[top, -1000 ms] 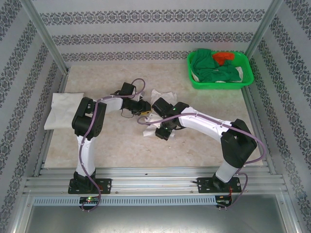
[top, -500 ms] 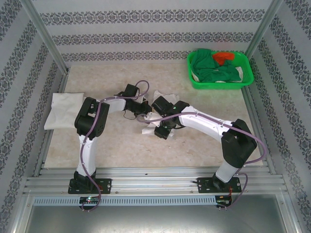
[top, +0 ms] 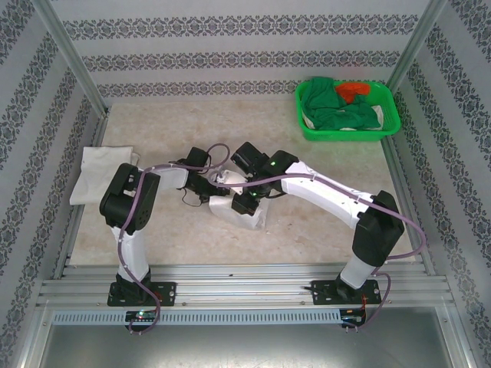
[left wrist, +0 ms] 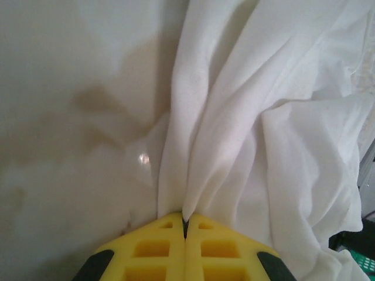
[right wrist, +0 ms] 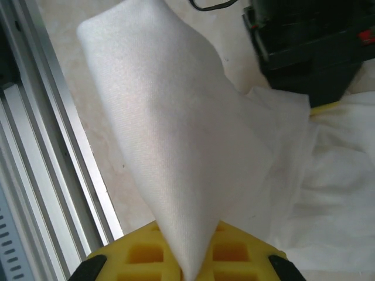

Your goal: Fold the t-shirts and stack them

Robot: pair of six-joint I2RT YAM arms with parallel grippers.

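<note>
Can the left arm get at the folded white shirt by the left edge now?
Probably not yet: left gripper is shut on the crumpled white cotton t-shirt mid-table. Nothing else blocks the folded white shirt.

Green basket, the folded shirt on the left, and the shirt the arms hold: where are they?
green basket (top: 345,135), top view, on its front wall.
folded shirt (top: 92,176), top view, middle of the cloth.
held shirt (top: 244,213), top view, on its near end.
</note>
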